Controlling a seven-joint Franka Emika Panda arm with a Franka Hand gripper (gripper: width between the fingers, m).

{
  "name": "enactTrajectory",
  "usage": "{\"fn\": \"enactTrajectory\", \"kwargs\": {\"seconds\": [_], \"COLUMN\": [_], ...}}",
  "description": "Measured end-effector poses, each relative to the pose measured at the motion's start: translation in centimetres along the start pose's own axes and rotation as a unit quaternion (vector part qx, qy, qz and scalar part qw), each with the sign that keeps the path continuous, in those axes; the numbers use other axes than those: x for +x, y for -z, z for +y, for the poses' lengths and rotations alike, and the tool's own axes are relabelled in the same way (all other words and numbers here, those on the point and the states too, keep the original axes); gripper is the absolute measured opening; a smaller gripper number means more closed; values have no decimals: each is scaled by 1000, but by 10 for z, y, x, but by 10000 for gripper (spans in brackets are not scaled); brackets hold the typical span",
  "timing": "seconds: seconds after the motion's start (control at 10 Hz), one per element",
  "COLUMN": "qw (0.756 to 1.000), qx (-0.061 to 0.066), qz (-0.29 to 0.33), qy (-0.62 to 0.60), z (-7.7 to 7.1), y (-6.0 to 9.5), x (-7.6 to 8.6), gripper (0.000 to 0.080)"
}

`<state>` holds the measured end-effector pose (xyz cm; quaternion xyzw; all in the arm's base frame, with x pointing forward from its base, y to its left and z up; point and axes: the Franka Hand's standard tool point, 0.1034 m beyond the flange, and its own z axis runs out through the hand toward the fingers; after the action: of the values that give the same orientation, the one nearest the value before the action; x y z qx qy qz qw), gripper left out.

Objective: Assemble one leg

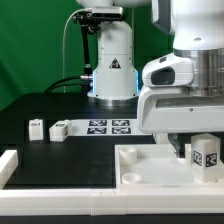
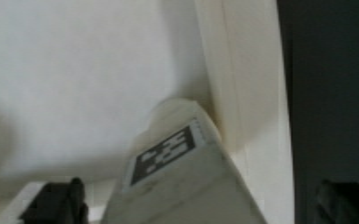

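Note:
A white leg [image 1: 205, 155] with a black-and-white tag stands in the corner of the large white panel [image 1: 150, 168] at the exterior view's right. My gripper [image 1: 192, 148] is lowered over it. In the wrist view the leg [image 2: 172, 158] rises between my two dark fingertips [image 2: 55, 202], close against the panel's raised rim [image 2: 243, 90]. The jaws stand wide apart on either side of the leg, with a small gap showing at one finger. The gripper [image 2: 197, 205] is open around the leg. Two more small white legs [image 1: 36, 128] [image 1: 60, 129] lie on the black table at the exterior view's left.
The marker board [image 1: 108, 126] lies flat in the middle, in front of the robot base [image 1: 112, 75]. A white L-shaped rail [image 1: 12, 165] runs along the front left edge of the table. The panel's rim hems the leg in on one side.

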<state>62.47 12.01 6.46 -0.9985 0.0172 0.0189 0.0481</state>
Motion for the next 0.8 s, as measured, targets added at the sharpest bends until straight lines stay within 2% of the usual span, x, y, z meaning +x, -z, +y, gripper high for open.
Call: {"fn": "enactTrajectory", "kwargs": {"seconds": [0.3,0.5,0.6,0.7,0.8], "qw": [996,996,996,996,996], "qx": [-1,-1,-1,-1,-1], "qz": [1,1,1,1,1], "qy": [93,89,89,89,87], "z": [3,3,3,3,3], "y": [-1,-1,-1,-1,-1], "x": [0,0,0,0,0], "gripper": [649,649,553,417,417]}}
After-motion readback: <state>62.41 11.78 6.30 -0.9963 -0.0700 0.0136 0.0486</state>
